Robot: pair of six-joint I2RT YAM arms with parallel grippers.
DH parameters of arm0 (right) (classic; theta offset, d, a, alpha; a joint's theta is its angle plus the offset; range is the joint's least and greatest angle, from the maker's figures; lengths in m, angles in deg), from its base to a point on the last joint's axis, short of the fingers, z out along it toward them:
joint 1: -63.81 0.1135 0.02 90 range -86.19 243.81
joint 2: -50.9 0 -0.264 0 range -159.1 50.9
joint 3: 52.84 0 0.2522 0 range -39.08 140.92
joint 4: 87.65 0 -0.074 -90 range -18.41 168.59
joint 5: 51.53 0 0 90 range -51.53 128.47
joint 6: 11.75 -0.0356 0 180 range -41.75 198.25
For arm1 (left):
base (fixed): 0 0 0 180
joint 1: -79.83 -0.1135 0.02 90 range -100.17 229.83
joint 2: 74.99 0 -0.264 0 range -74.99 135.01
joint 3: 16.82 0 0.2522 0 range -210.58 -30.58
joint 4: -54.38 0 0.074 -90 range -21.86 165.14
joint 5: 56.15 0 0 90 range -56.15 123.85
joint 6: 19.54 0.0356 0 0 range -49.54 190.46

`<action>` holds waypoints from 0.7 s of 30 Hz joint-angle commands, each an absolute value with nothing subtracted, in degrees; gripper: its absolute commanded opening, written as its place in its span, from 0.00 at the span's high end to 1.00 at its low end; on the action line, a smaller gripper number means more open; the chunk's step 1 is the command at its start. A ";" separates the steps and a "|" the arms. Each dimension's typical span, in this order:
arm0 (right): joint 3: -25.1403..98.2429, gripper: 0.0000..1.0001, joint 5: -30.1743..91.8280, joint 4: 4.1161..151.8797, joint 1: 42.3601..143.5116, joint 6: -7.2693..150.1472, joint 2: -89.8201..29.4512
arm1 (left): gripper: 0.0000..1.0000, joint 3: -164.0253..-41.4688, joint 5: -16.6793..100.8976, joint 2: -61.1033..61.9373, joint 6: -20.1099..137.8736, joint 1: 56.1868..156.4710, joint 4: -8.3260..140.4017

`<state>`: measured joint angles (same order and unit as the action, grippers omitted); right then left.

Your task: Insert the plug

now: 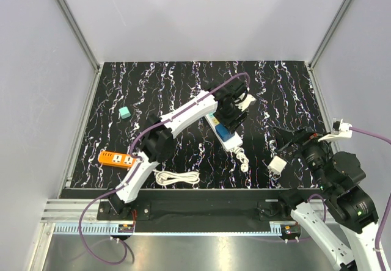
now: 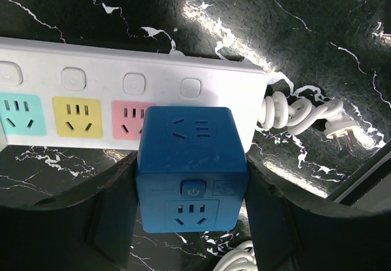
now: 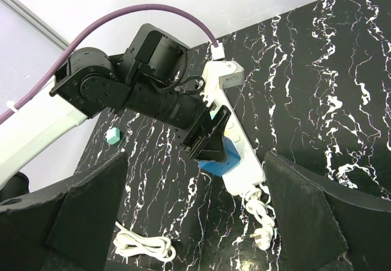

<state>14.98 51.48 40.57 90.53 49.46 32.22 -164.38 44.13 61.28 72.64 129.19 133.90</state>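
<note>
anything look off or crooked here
Nothing damaged or spilled. The white power strip lies diagonally on the table, its coiled cord unplugged beside it. The blue plug sits square in the left end effector, over the strip's cord end.

**Black marbled table with power gear**

A black, white-veined table (image 1: 287,88) carries a white power strip (image 1: 213,122) at centre, its coiled cord (image 1: 243,160) nearer. An orange socket block (image 1: 116,158) and white cable (image 1: 177,177) lie near left; a teal cube (image 1: 124,113) far left.

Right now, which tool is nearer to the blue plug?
Left. The left tool grips the blue plug between its fingers, at the white power strip. The right tool is open and apart, off to the right.
</note>
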 commanded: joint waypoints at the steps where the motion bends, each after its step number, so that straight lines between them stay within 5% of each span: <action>1: 15.06 0.00 52.79 41.06 90.79 49.69 32.53 | 1.00 -164.79 42.99 63.35 73.18 129.84 133.09; 21: 14.35 0.00 53.41 41.06 90.79 49.51 33.23 | 1.00 -157.76 40.26 63.61 72.75 130.98 130.55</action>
<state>14.46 51.51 40.16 90.53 49.41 32.55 -160.83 41.97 60.71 73.27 130.05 128.22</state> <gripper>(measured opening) 0.994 0.646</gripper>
